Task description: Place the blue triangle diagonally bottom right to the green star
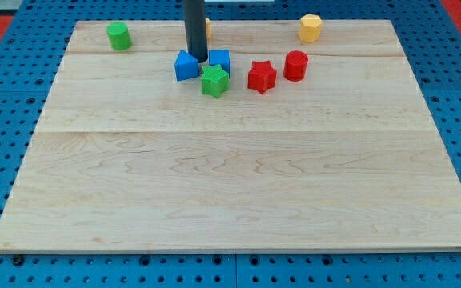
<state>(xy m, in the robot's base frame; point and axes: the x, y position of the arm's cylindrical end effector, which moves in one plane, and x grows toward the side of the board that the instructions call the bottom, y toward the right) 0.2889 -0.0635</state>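
Wooden table, blocks clustered near top edge. My tip down between two blue blocks: blue triangle on the view's left, blue cube on the right. Green star just below the cube, touching. Red star and red cylinder rightward. Green cylinder top-left corner; yellow hexagonal block top edge. End effector is a plain rod; nothing to spread or pinch.
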